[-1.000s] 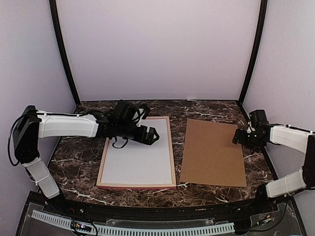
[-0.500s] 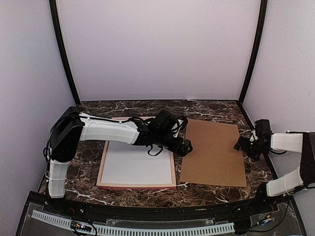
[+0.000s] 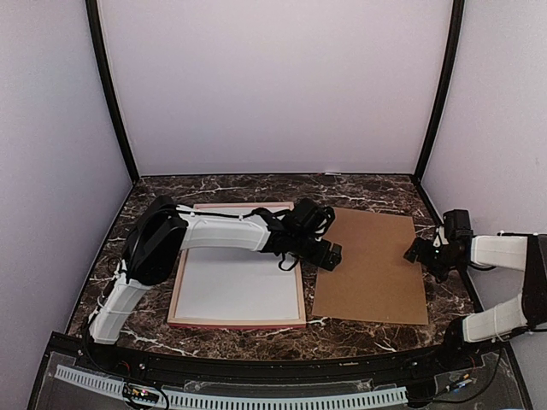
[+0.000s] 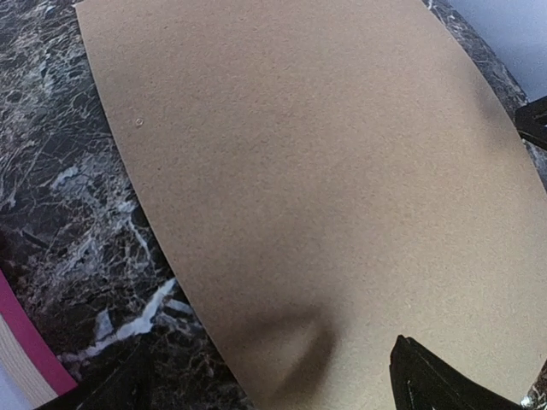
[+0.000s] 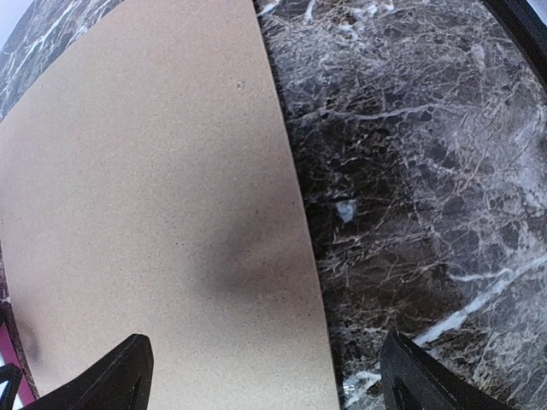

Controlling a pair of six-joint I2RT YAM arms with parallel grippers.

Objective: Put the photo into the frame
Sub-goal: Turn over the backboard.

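The frame (image 3: 300, 295) lies flat at the table's left-centre, pale wood side up, with a pink strip showing along its near edge. Inside it rests the photo (image 3: 238, 289), plain white side up. My left gripper (image 3: 332, 256) is open, just past the frame's right rail and over the left edge of the brown backing board (image 3: 372, 265). In the left wrist view its jaws (image 4: 273, 389) stand wide above the board (image 4: 325, 171), with nothing between them. My right gripper (image 3: 425, 251) is open at the board's right edge; its jaws (image 5: 269, 380) straddle that edge (image 5: 171, 213).
The dark marble tabletop (image 3: 376, 192) shows all round the frame and the board. Black uprights and pale walls close in the back and sides. A pink corner of the frame (image 4: 26, 350) shows at the lower left of the left wrist view.
My left arm has swung right, from above the photo in the frame to the board's left edge. My right gripper has shifted slightly nearer, staying at the board's right edge.
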